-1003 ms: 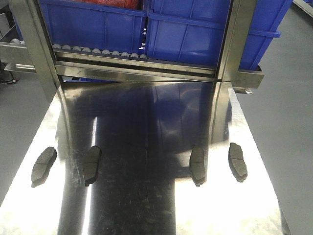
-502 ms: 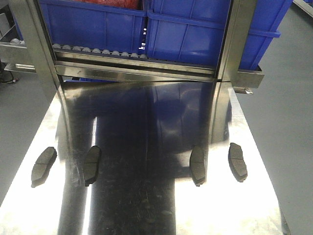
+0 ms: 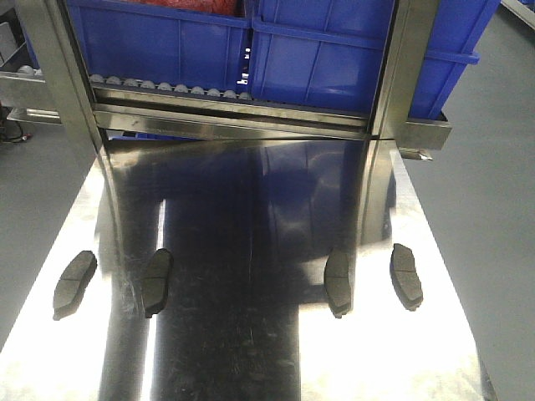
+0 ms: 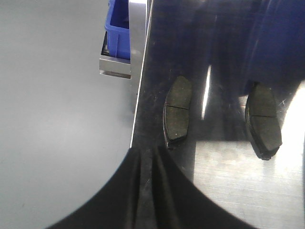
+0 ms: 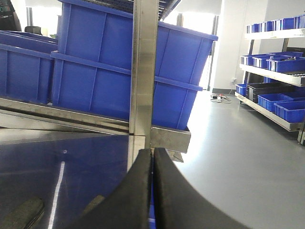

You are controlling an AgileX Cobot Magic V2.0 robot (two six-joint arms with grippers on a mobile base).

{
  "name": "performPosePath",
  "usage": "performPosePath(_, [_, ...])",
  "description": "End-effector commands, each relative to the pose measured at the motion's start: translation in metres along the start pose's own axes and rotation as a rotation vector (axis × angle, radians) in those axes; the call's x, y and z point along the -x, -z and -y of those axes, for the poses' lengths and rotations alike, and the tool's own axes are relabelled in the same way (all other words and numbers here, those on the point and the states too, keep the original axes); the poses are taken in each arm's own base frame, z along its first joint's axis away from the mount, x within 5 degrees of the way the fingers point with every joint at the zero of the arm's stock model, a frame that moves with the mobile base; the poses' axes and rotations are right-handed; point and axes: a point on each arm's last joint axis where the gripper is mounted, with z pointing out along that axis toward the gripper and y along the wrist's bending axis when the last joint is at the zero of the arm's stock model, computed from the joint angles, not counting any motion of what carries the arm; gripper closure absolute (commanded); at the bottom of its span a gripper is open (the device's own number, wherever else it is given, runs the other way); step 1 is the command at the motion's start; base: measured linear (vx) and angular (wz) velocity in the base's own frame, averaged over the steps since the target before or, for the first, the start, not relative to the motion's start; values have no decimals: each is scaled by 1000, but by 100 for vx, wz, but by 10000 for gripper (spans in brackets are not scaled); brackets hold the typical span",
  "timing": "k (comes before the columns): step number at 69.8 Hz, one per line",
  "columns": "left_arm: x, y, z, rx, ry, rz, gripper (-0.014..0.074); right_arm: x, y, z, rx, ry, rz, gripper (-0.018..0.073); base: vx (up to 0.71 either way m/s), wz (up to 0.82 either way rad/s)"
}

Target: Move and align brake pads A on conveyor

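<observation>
Now | step: approach, four pads [image 3: 156, 281] untouched on steel table [image 3: 401, 351] | left gripper [image 4: 147, 155] slightly open, right gripper [image 5: 152, 155] clenched, both empty | next: likely open one, drop onto a pad

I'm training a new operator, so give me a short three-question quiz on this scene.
1. How many dark grey curved brake pads lie on the shiny steel tabletop?
2. True or false: the left gripper is shut and empty.
3. What stands behind the tabletop? A wooden crates, B blue plastic bins, C cardboard boxes.
Key: 1 four; 2 false; 3 B.
</observation>
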Motion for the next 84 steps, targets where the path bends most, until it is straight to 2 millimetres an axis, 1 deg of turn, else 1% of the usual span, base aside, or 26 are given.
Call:
performPosePath(1, [14, 6, 3, -23, 1, 85, 417, 6, 1, 1, -13, 12, 88, 569, 0, 0])
performPosePath(12, [17, 6, 4, -32, -29, 120, 275, 6, 1, 1, -13, 12, 88, 569, 0, 0])
performPosePath(21, [22, -1, 6, -29, -65, 97, 193, 6, 1, 1, -13, 12, 88, 569, 0, 0])
performPosePath(25, [29, -4, 8, -30, -73, 84, 168, 6, 1, 1, -13, 12, 88, 569, 0, 0])
performPosePath(30, [41, -8, 13, -47, -86, 72, 160, 6, 1, 1, -13, 12, 88, 569, 0, 0])
performPosePath(38, [65, -15, 29, -120, -120, 40, 160, 6, 1, 1, -13, 12, 88, 569, 0, 0])
performPosePath(42, [73, -24, 38, -158, -157, -1, 160, 6, 1, 1, -13, 12, 88, 569, 0, 0])
performPosePath(49, [88, -46, 54, -189, -222, -97, 160, 6, 1, 1, -13, 12, 88, 569, 0, 0])
performPosePath(50, [91, -52, 56, -187, -227, -121, 160, 6, 1, 1, -13, 12, 88, 569, 0, 0])
performPosePath(54, [95, -65, 59, -179, -231, -175, 160, 6, 1, 1, -13, 12, 88, 569, 0, 0])
performPosePath(59, [100, -86, 62, -154, -236, -255, 160, 6, 1, 1, -14, 12, 90, 569, 0, 0])
performPosePath(66, [103, -113, 63, -94, -225, -333, 159, 6, 1, 1, -14, 12, 89, 569, 0, 0])
performPosePath(67, [101, -119, 62, -81, -229, -351, 159, 6, 1, 1, -14, 12, 89, 569, 0, 0])
performPosePath(73, [99, -140, 62, -41, -228, -405, 159, 6, 1, 1, -14, 12, 89, 569, 0, 0])
performPosePath(84, [88, -171, 65, -33, -235, -498, 159, 6, 1, 1, -14, 12, 89, 569, 0, 0])
